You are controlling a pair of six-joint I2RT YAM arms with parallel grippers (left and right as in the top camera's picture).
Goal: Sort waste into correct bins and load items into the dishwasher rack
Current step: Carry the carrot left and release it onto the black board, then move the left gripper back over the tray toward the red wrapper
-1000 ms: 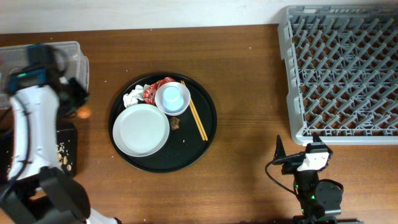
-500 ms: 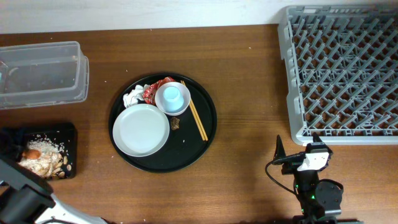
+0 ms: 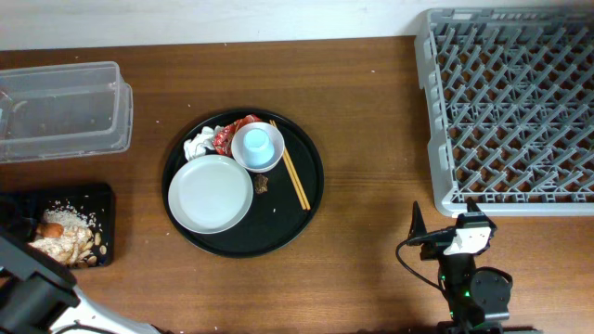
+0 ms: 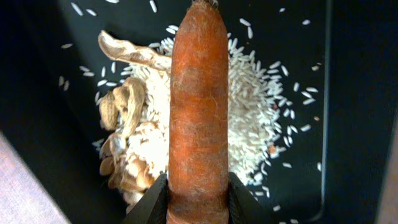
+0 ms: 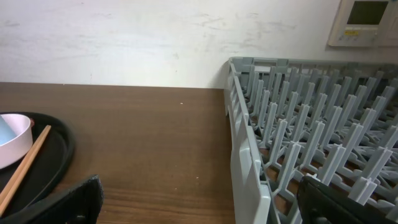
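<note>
My left gripper (image 4: 198,208) is shut on an orange carrot (image 4: 199,93), holding it low over the black bin (image 4: 354,124). Pale rice scraps (image 4: 255,106) and brown peel lie in the bin beneath it. In the overhead view the carrot (image 3: 51,225) shows inside the black bin (image 3: 104,199). The clear tub (image 3: 65,111) stands behind it. The round tray (image 3: 311,199) holds a white plate (image 3: 211,193), a light-blue cup (image 3: 257,146), chopsticks (image 3: 290,176), white tissue (image 3: 199,144), a red wrapper (image 3: 230,133) and a dark brown bit (image 3: 263,185). My right gripper (image 5: 199,199) is open and empty beside the grey rack (image 3: 510,107).
The rack's near-left corner (image 5: 249,155) is close to my right gripper's right finger. The round tray's rim (image 5: 59,158) and a chopstick (image 5: 25,165) show at the left of the right wrist view. A white wall runs along the table's back edge.
My left arm has swung from beside the clear tub toward the front, to the black bin, carrying the carrot. The right arm has not moved.
</note>
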